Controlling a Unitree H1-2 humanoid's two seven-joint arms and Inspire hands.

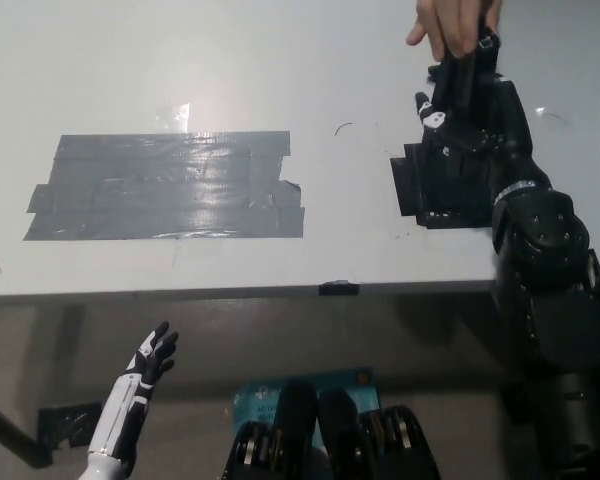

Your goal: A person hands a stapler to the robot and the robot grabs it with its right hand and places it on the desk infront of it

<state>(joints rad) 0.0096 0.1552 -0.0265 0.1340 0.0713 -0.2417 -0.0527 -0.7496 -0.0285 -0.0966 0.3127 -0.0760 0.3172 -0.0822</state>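
Spanning most of the frame, the white bench (280, 60) carries a grey tape patch (165, 187) at centre left and black tape marks (420, 190) at right. At upper right the black right robot hand (465, 115) is wrapped around the dark slim stapler (462, 75), which a person's hand (455, 22) pinches from above. To do the handover well, it should grip firmly until the person lets go; the white left robot hand (145, 368) rests spread at lower left.

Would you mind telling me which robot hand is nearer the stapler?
Right: the black right hand is wrapped around the stapler; the white left hand hangs below the desk edge.
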